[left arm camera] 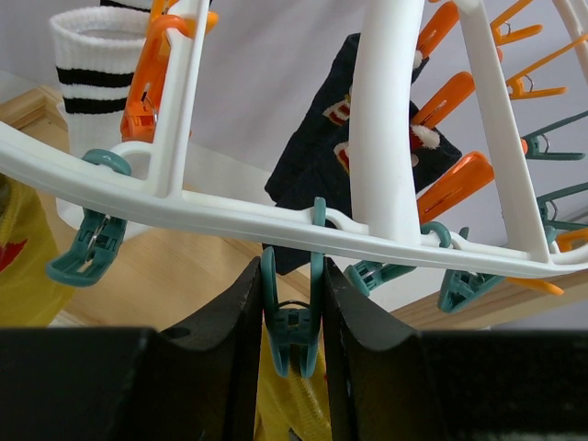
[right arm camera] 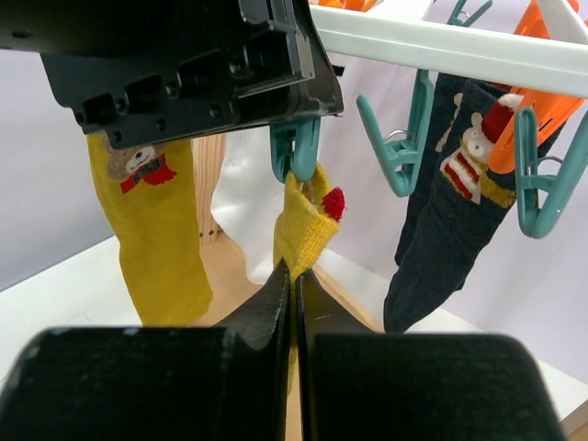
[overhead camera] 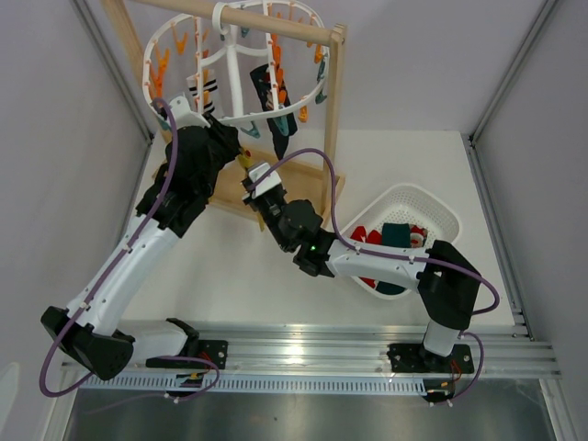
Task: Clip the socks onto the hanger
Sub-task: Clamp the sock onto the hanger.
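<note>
White table (overhead camera: 413, 156), grey walls (overhead camera: 55, 138); left jaws tight on teal peg (left arm camera: 292, 322), right jaws on yellow sock (right arm camera: 303, 230).

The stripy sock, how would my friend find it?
Find the wooden rack at the back, then the white ring hanger on its bar. On the ring's left side hangs one of two white socks with black bands; its neighbours are a navy sock and a yellow sock.
</note>
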